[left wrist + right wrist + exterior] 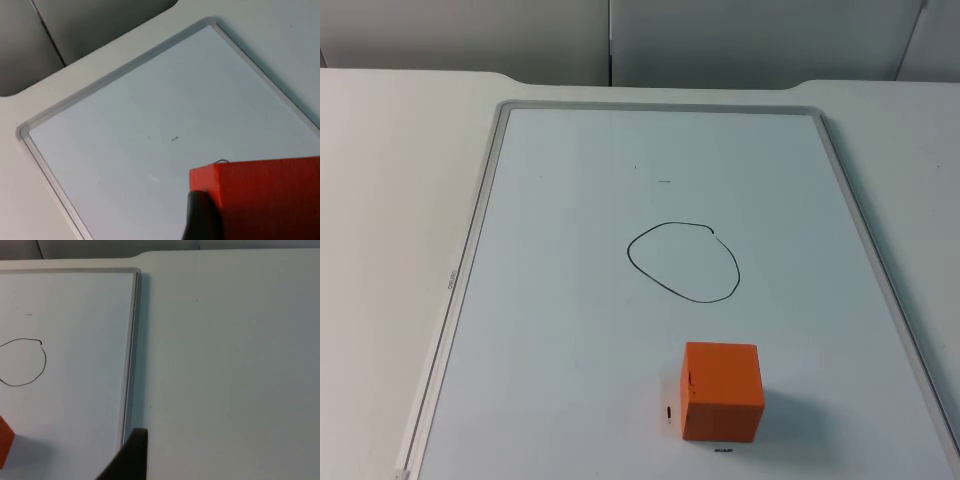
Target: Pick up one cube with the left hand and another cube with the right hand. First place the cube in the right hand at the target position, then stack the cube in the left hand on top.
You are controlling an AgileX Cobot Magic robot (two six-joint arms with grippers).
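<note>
The black tip of the left gripper [200,215] sits against the near corner of an orange cube [260,200]. The cube looms large just beside it. This gripper is clamped on the cube. Its wrist camera looks across the whiteboard [150,100] toward the grey wall [75,30]. A short arc of the drawn line shows just past the cube's top edge.

The right gripper [127,457] hangs over the bare white table [225,365], just right of the whiteboard's right frame edge [131,350]. It is open. From that wrist we see the hand-drawn circle [22,362] out on the board and a sliver of orange at the near left.

From above, a second cube [722,390] stands flat on the whiteboard, near the board's near edge. It is on the near side of the circle, outside the line and apart from it. A dark speck marks its left face.

A small dash [665,182] lies beyond the circle, toward the far end of the board. There are tiny dark marks just left of the cube and at its near foot. A line of print runs along the board's left frame. All of these are too small for us to read.
</note>
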